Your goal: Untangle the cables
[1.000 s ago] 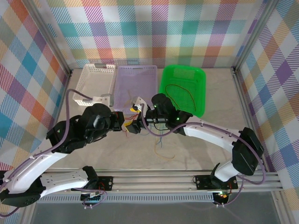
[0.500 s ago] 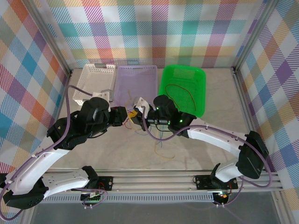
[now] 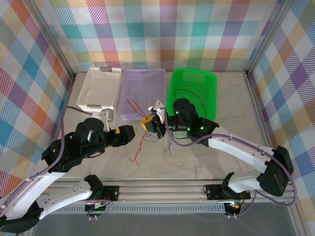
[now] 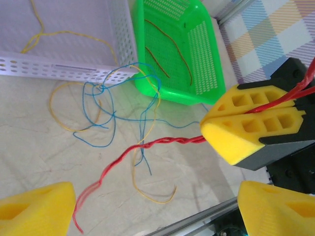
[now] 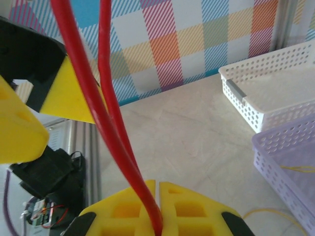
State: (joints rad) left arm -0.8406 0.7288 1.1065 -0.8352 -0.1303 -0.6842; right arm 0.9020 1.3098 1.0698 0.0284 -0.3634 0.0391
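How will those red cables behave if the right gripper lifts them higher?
Probably floppy: the red cables droop from the right gripper and hang in bends above the table. Likely very light, since they look thin. Their twisted stretch suggests both strands may rise together rather than separate.

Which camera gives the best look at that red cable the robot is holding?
The left wrist view: the red cable runs twisted from the right gripper down above the table. The top external view shows it as a thin line; the right wrist view shows two close strands pinched by that gripper.
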